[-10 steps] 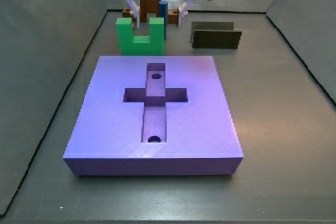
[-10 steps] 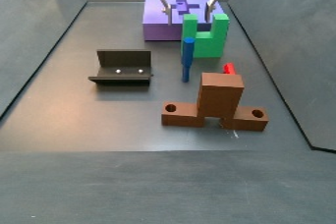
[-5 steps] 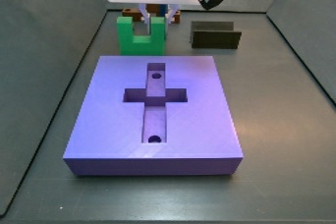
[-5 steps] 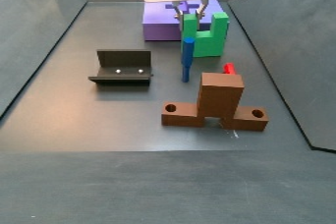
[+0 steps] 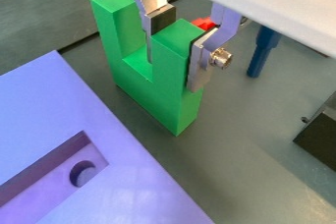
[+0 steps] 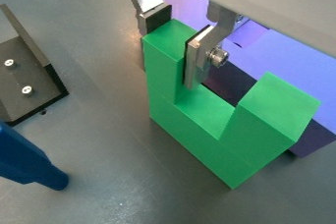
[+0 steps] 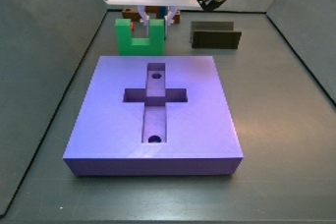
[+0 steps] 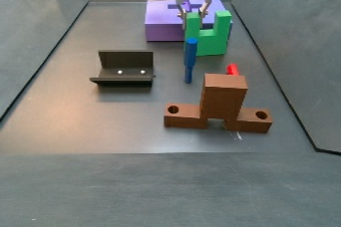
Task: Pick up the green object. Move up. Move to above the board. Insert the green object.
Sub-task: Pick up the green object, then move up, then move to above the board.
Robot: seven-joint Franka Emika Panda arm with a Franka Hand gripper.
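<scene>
The green object [image 7: 138,37] is a bright green U-shaped block just beyond the far edge of the purple board [image 7: 197,120]. It also shows in a side view [image 8: 208,38] and in both wrist views [image 5: 151,85] [image 6: 217,130]. My gripper [image 5: 182,46] is shut on one prong: one pad sits in the notch and the other finger presses the prong's outer face, as a wrist view [image 6: 176,43] also shows. The gripper [image 7: 151,16] hangs straight above the block. The board's cross-shaped recess [image 7: 155,95] with its two round holes is open.
The dark fixture [image 7: 215,37] stands beside the green object, also seen in a side view [image 8: 124,68]. A brown block [image 8: 221,102], a thin red stick [image 8: 230,70] and an upright blue peg [image 8: 188,64] stand further from the board. Dark walls enclose the floor.
The gripper has come down over the prong and closed on it. The green block looks no higher than a second ago.
</scene>
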